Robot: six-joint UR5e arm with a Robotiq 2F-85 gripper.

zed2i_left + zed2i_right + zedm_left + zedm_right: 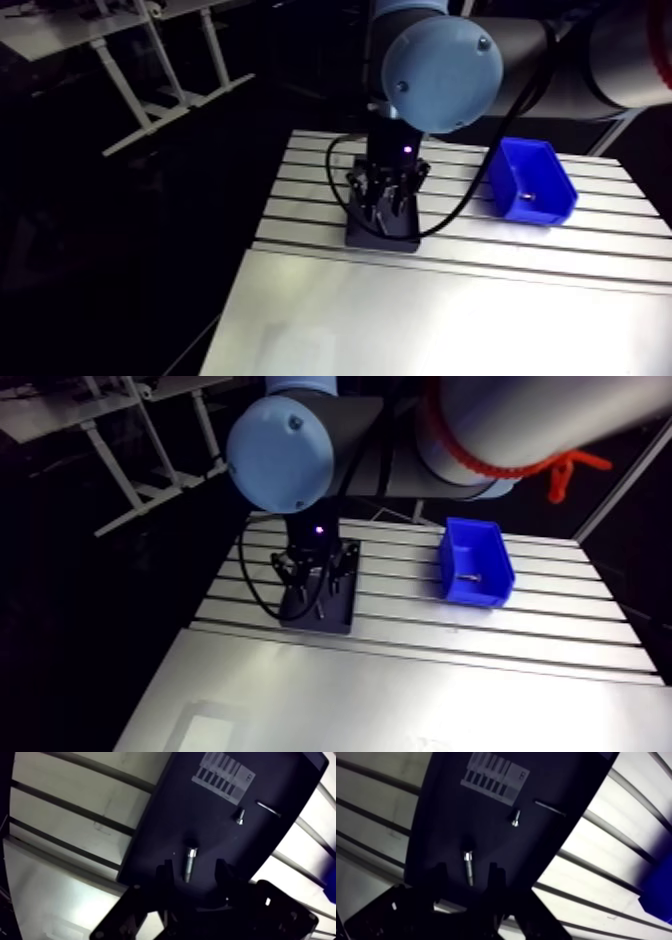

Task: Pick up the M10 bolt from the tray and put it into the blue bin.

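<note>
The end effector is being held open above the black tray, its two dark fingers standing apart with nothing gripped. The M10 bolt is being observed lying flat on the tray, in the gap between the fingers and touching neither. It is being seen as a bright, silvery metal piece, with a straight shank and a wider head at the end pointing away from the end effector.

Three loose metal items are being counted on the tray: the M10 bolt, one much smaller screw further ahead, and one thin straight pin beside that screw. All three are lying well apart from one another. One pale label printed with rows of dark bars is being noted at the tray's far end. The tray itself is flat, matt and rectangular.

One blue bin, an open-topped plastic box, is being seen on the slotted aluminium surface, well apart from the tray. One small metallic item is showing inside it; its kind cannot be told.
</note>
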